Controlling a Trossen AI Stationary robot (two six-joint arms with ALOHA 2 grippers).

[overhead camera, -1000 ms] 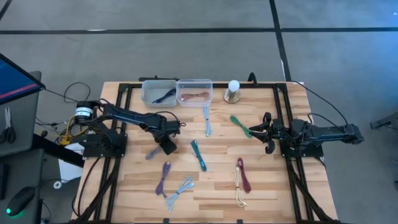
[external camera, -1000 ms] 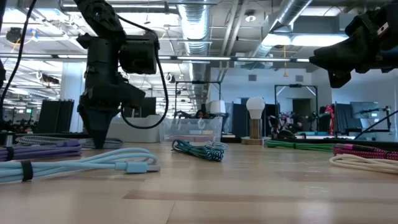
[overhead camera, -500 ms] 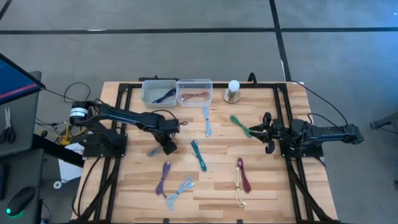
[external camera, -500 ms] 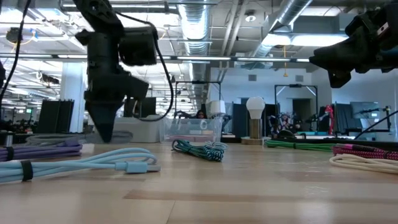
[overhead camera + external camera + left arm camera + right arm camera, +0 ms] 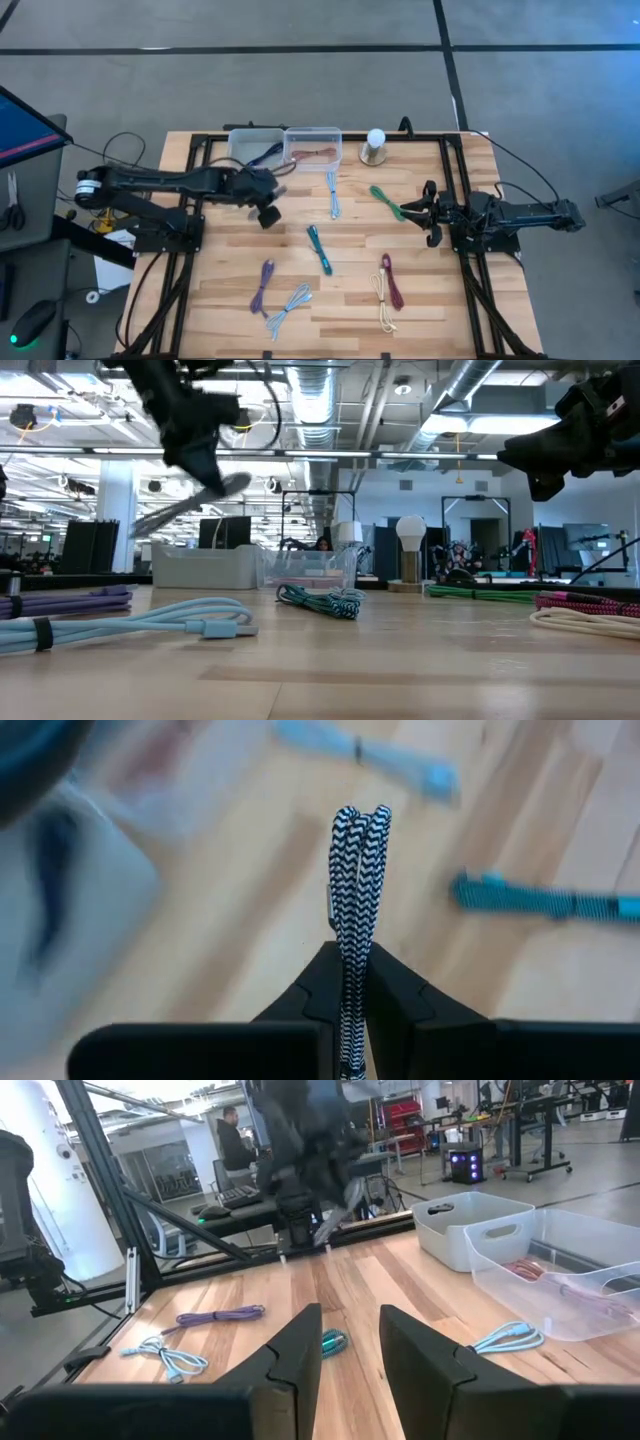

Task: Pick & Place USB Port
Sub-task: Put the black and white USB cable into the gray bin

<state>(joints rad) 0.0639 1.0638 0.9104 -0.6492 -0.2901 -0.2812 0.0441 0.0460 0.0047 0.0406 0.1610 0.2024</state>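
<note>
Left gripper (image 5: 349,982) jaws clamped tight on the black-and-white braided cable (image 5: 354,880) — wrist view shows the folded bundle pinched between the pads and sticking out past the tips. Change from a second ago: the left arm was down at the table with the jaws closing on that cable; now it is lifted, cable clear of the wood, and swung toward the far-left bins, so in the high view the gripper (image 5: 266,203) sits just short of the grey bin (image 5: 247,139). Low view agrees — cable (image 5: 190,507) hangs in the air, blurred. Reads as pick done, carry under way, drop not yet made. Grey bin already holds one dark cable; the clear bin (image 5: 312,133) beside it holds a reddish one. Still loose on the table (image 5: 440,290): teal cable (image 5: 319,248), purple cable (image 5: 264,286), light blue cable (image 5: 289,306), plus others nearer the right arm. Right gripper (image 5: 350,1340) is parked above the table's right side, jaws partly apart, holding nothing.
</note>
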